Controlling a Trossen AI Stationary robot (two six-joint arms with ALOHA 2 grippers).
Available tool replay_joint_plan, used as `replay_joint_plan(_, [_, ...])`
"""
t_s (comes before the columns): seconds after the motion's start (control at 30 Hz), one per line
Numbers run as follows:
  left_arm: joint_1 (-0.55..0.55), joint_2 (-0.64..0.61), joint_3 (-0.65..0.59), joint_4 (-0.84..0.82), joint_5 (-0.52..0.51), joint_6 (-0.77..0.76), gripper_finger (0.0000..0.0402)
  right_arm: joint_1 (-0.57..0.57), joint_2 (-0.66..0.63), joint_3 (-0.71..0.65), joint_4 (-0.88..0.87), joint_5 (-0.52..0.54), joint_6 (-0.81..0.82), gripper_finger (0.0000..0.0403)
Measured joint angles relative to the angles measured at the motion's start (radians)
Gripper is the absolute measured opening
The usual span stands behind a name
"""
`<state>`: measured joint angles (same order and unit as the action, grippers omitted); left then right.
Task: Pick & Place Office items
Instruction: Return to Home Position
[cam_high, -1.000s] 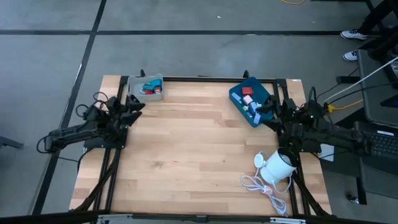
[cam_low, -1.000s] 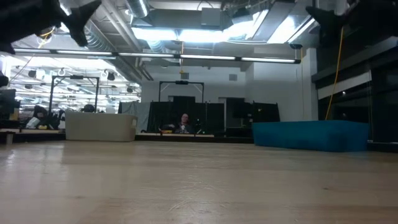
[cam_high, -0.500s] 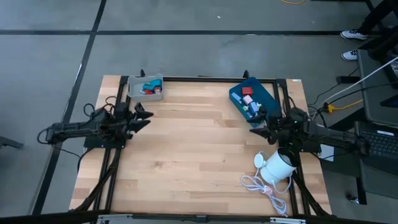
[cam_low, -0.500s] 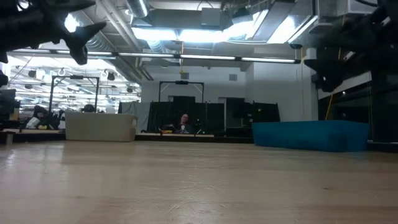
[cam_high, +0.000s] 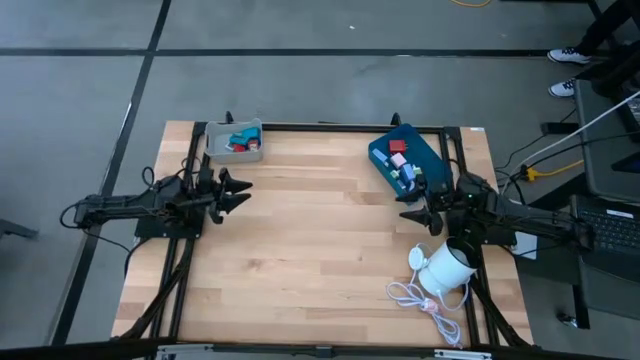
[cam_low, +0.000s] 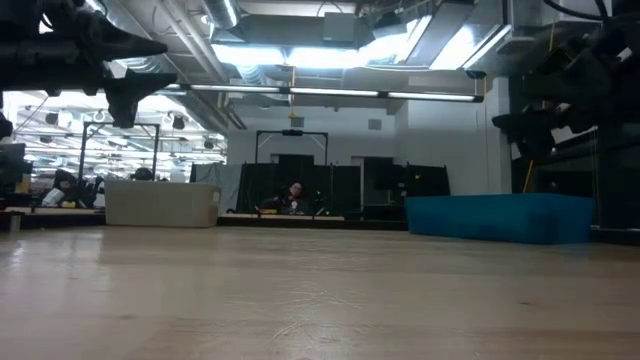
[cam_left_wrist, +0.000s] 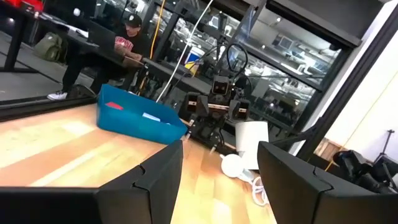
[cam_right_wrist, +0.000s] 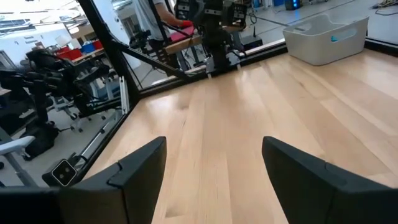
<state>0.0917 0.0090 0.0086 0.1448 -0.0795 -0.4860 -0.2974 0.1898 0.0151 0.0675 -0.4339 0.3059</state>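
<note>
We see the left gripper (cam_high: 240, 189) and right gripper (cam_high: 413, 217) partly open; office items (cam_high: 241, 141) lie in the gray bin (cam_high: 213, 135), their long axes too small to tell.

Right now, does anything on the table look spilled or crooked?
Nothing spilled: the office items lie inside the gray bin and the blue tray, which sits skewed on the table. Left gripper and right gripper hover open at its sides.
</note>
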Motion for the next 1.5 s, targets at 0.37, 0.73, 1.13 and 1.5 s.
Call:
replay_joint_plan(0.37, [-0.042,-0.008,0.000,0.001,-0.008,0.002,0.0205,0.005,-0.039,0.000,-0.009,0.003,0.000,0.0271])
replay_joint_plan(0.73, [-0.064,-0.008,0.000,0.016,0.053,0.002,0.0203,0.009,-0.190,0.002,0.053,0.054,-0.001,0.0271])
replay_joint_plan(1.13, [-0.063,-0.009,0.000,0.015,0.052,0.002,0.0201,0.053,-0.190,0.002,0.052,0.052,-0.001,0.0271])
replay_joint_plan(1.5, [-0.063,-0.008,0.000,0.015,0.051,0.002,0.0202,0.141,-0.190,0.002,0.051,0.052,-0.001,0.0271])
